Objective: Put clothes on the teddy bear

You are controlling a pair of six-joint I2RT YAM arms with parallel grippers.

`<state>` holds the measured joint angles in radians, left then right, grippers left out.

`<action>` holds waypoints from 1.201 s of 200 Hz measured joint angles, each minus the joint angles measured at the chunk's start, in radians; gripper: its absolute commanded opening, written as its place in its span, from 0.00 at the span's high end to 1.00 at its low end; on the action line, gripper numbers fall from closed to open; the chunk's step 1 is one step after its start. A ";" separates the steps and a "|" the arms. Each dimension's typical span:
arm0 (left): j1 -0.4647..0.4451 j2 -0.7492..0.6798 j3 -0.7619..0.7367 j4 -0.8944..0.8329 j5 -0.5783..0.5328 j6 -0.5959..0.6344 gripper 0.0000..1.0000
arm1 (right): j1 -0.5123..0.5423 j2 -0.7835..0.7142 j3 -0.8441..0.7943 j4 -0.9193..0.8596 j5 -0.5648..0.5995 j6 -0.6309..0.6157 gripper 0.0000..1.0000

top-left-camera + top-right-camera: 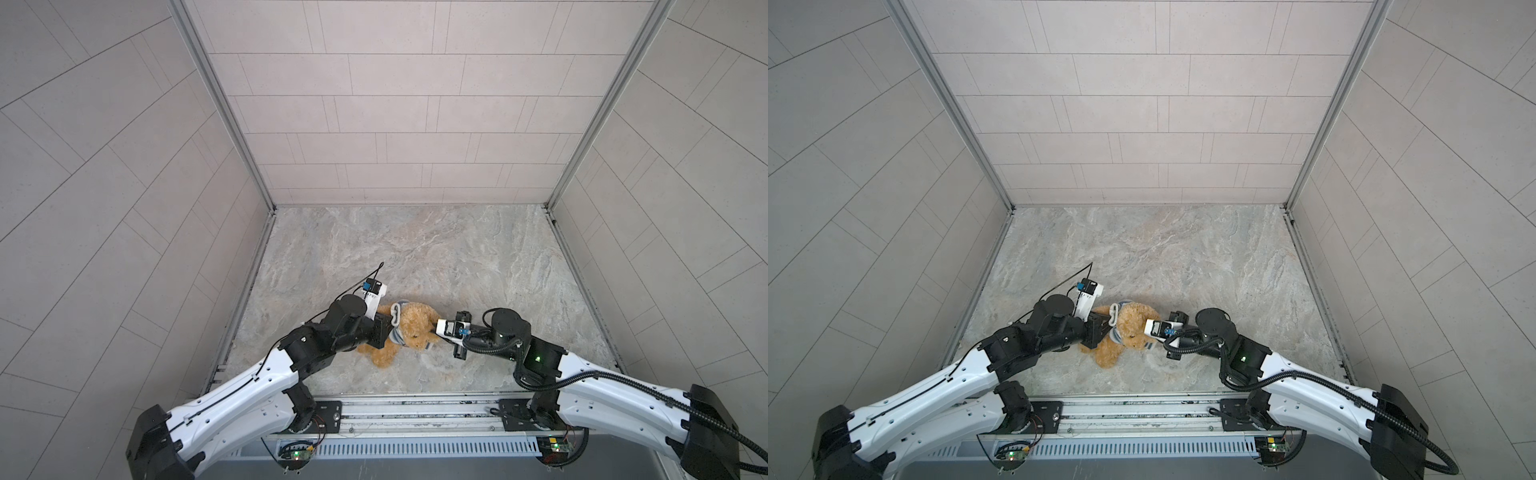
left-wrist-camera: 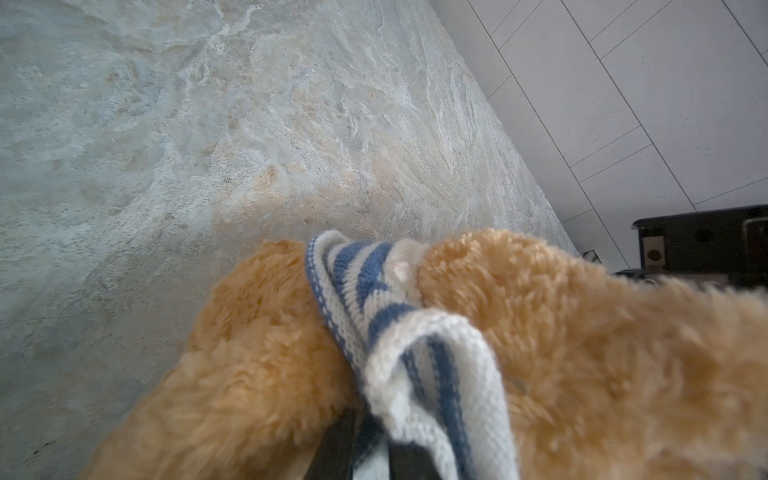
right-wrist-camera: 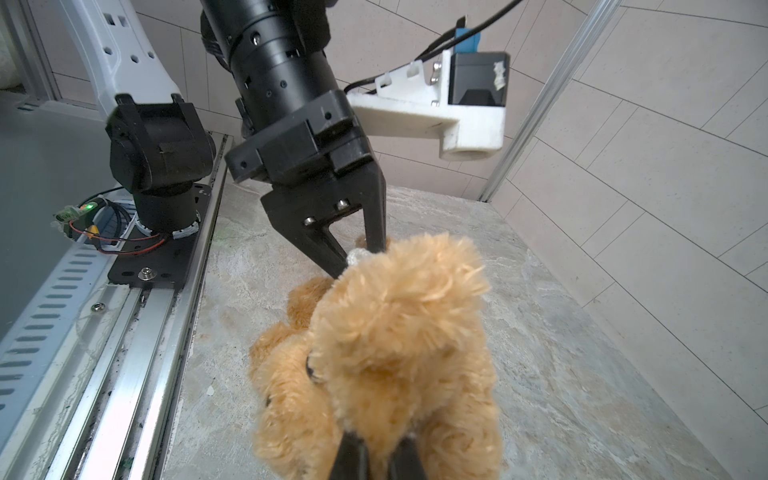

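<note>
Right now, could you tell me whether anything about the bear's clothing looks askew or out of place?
Yes: the striped shirt is bunched into a rumpled band at the neck of the teddy bear, leaving its body bare.

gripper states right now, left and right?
left gripper: closed on the striped shirt.
right gripper: closed on the teddy bear, pinching its fur.

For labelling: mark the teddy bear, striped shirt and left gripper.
teddy bear (image 1: pixel 415 321): in a top view, its head.
striped shirt (image 2: pixel 365 282): left wrist view, on its bunched knit.
left gripper (image 3: pixel 358 258): right wrist view, between its fingertips.
</note>
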<state>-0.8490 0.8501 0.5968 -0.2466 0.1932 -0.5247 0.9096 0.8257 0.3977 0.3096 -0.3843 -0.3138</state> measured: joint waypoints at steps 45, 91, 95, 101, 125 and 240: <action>-0.014 0.026 0.010 -0.008 -0.023 0.019 0.79 | 0.000 0.000 -0.002 -0.001 0.000 0.000 1.00; -0.018 0.051 0.039 -0.048 -0.054 0.046 0.97 | 0.000 0.000 -0.006 -0.001 0.002 0.000 1.00; -0.018 0.050 0.039 -0.051 -0.056 0.042 0.98 | 0.000 0.000 -0.006 -0.001 0.003 0.000 1.00; -0.018 0.048 0.039 -0.053 -0.057 0.044 1.00 | 0.000 0.000 -0.006 -0.002 0.004 0.000 1.00; -0.018 0.034 0.039 -0.058 -0.062 0.045 1.00 | 0.002 -0.003 -0.006 -0.002 0.010 0.000 1.00; 0.151 -0.154 -0.008 -0.136 -0.109 0.005 1.00 | 0.006 -0.087 -0.041 -0.040 0.090 -0.001 1.00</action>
<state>-0.6979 0.6960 0.5892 -0.3828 0.0837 -0.5194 0.9161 0.7391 0.3569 0.2699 -0.2943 -0.3145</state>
